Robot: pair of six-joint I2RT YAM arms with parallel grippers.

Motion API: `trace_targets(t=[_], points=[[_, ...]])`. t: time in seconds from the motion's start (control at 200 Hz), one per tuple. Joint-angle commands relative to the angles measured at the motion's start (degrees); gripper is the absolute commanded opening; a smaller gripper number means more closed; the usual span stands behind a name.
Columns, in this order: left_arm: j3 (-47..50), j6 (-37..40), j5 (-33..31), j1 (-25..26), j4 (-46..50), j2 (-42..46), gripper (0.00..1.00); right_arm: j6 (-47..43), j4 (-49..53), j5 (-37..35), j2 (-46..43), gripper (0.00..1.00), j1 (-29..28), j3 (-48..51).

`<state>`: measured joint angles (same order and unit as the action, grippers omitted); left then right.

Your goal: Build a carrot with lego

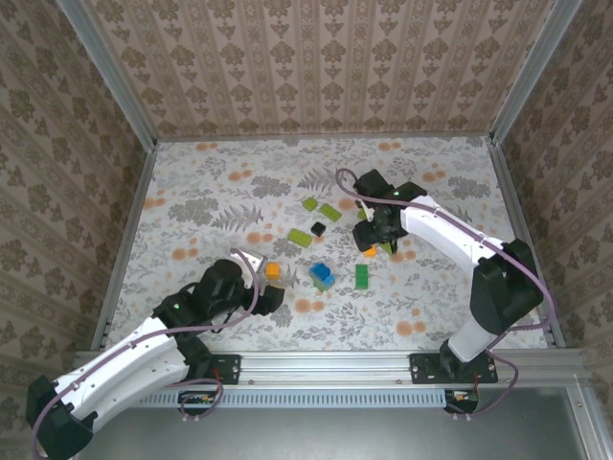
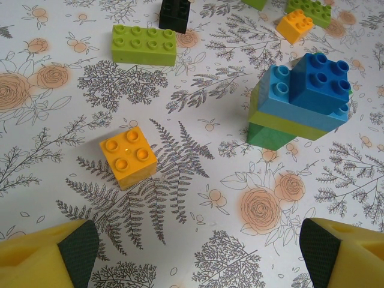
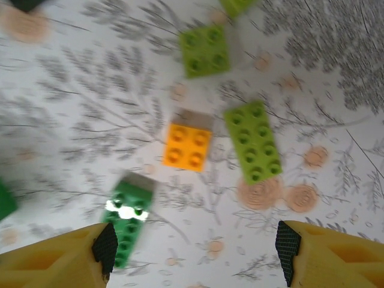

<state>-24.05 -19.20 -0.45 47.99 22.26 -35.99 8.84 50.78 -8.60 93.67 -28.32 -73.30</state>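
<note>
Two robot arms reach over a flowered bench (image 1: 211,192) strewn with loose lego. The carrot is not yet built: its orange and lime-green parts lie apart.

The right hand (image 3: 195,246) hangs with its fingers spread wide and nothing between them. Straight ahead of it, centred on the gap, lies a square orange brick (image 3: 188,147), studs up. Just right of that brick, close but not touching, lies a long lime-green brick (image 3: 253,141). Its long axis runs away from the hand, with the far end leaning slightly left. A dark green brick (image 3: 129,222) lies just beside this hand's left fingertip.

The left hand (image 2: 198,246) is also spread and empty. A second orange brick (image 2: 128,157) sits ahead of it, left of the gap's centre and turned cornerwise to the fingers. Ahead and to the right stands a stack of blue and green bricks (image 2: 303,99), no part of the carrot.

The right hand seems the better placed, with orange and lime-green side by side before it. The left would likely need a sideways shift and a twist.
</note>
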Motion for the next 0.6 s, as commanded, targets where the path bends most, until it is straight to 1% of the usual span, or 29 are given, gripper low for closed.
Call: trace_targets(t=[0.0, 0.185, 0.425, 0.595], points=[[0.07, 1.28, 0.18, 0.35, -0.92, 0.55, 0.90, -1.79, -2.01, -3.11, 3.20, 0.73, 2.24, 2.47], [0.10, 1.27, 0.36, 0.42, -0.94, 0.62, 0.90, -2.25, -3.82, -3.34, 7.59, 0.73, 5.74, 3.99], [0.06, 1.28, 0.63, 0.36, -0.99, 0.74, 0.90, -2.25, -4.21, -5.17, 10.56, 0.73, 7.73, 4.13], [0.15, 1.28, 0.79, 0.42, -1.15, 0.72, 0.90, -2.82, -4.63, -4.58, 12.56, 0.73, 8.58, 3.20]])
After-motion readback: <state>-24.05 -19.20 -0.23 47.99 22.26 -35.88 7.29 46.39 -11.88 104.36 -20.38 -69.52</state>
